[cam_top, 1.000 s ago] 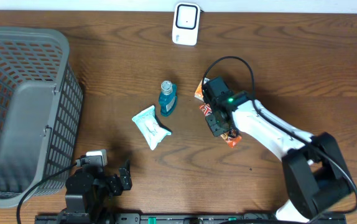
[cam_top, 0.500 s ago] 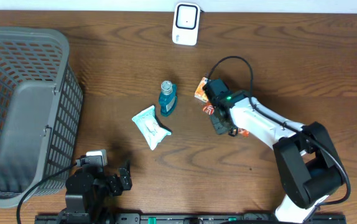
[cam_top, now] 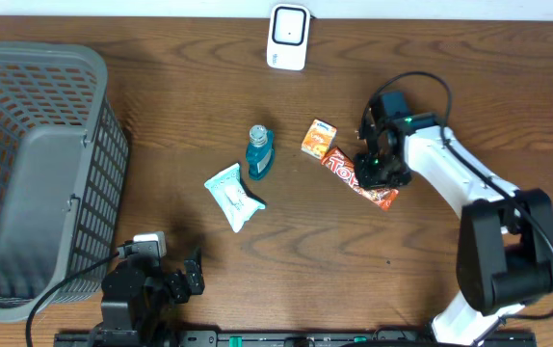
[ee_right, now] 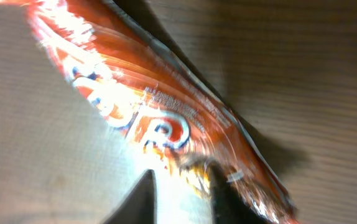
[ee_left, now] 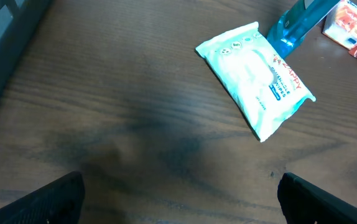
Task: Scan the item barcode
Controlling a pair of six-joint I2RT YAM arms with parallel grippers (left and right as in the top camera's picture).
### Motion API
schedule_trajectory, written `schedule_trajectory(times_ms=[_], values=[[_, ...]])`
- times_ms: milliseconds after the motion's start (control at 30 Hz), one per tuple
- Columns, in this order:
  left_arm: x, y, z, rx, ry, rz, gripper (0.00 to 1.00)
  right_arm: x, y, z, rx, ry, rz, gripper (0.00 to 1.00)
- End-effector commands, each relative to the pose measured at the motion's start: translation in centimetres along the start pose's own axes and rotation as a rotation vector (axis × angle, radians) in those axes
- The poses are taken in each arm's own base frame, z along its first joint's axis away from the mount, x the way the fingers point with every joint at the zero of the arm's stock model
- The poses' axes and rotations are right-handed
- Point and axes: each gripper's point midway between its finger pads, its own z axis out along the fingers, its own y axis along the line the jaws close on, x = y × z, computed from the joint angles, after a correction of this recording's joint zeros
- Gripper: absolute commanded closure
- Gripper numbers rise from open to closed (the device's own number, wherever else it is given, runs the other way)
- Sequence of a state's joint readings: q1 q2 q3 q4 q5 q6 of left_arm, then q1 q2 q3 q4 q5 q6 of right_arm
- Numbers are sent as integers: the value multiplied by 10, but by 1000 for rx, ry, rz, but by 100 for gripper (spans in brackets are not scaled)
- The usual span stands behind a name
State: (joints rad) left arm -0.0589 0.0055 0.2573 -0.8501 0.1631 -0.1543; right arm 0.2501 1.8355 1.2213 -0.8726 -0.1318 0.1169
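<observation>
An orange-red snack wrapper (cam_top: 352, 175) lies flat on the table, running diagonally from beside a small orange box (cam_top: 319, 138). My right gripper (cam_top: 375, 166) hangs over its right half. In the right wrist view the wrapper (ee_right: 166, 118) fills the frame, blurred. The right gripper (ee_right: 181, 196) is open by a narrow gap, with the wrapper's edge against its right finger (ee_right: 219, 196). The white scanner (cam_top: 288, 36) stands at the far edge. At the near left, my left gripper (ee_left: 180, 199) is open wide over bare wood with nothing between its fingers.
A pale wipes pack (cam_top: 233, 196) and a blue bottle (cam_top: 259, 152) lie left of the box; both show in the left wrist view, the pack (ee_left: 256, 78) and the bottle (ee_left: 300, 25). A large grey basket (cam_top: 36, 173) fills the left side.
My right arm has swung to the right. The wrapper has shifted and turned with it and now lies partly uncovered beside the orange box. The left arm has not moved.
</observation>
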Motion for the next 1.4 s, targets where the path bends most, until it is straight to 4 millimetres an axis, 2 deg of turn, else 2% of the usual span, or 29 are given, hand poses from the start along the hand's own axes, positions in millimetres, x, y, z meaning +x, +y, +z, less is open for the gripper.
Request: schedule_trajectory(times_ms=[0, 100, 367, 500, 600, 667, 733, 833, 867, 933, 1000, 1033, 1100, 1133, 1233, 1367], values=[[11, 1, 1, 1, 41, -8, 1, -19, 17, -42, -20, -130, -120, 67], [11, 1, 1, 1, 41, -8, 1, -20, 14, -41, 82, -148, -197, 52], [11, 1, 1, 1, 41, -8, 1, 1, 18, 0, 209, -141, -373, 47], [11, 1, 1, 1, 41, -8, 1, 4, -3, 15, 329, -167, -372, 41], [11, 1, 1, 1, 41, -8, 1, 1, -18, 21, 392, -214, -352, 23], [11, 1, 1, 1, 41, -8, 1, 0, -29, 29, 423, -236, -354, 21], [11, 1, 1, 1, 41, -8, 1, 3, -36, 41, 427, -241, -375, 27], [11, 1, 1, 1, 41, -8, 1, 15, -48, 57, 428, -211, -360, 56], [11, 1, 1, 1, 41, -8, 1, 19, -51, 62, 416, -194, -353, 62], [11, 1, 1, 1, 41, -8, 1, 26, -51, 73, 355, -160, -335, 65], [11, 1, 1, 1, 41, -8, 1, 32, -48, 83, 258, -131, -309, 62], [11, 1, 1, 1, 41, -8, 1, 38, -49, 88, 204, -107, -284, 67], [11, 1, 1, 1, 41, -8, 1, 46, -52, 92, 156, -75, -250, 91], [11, 1, 1, 1, 41, -8, 2, 49, -54, 92, 141, -62, -233, 98], [11, 1, 1, 1, 41, -8, 1, 47, -46, 86, 60, -43, -212, 99], [11, 1, 1, 1, 41, -8, 1, 38, -3, 61, -174, -3, -212, 99]])
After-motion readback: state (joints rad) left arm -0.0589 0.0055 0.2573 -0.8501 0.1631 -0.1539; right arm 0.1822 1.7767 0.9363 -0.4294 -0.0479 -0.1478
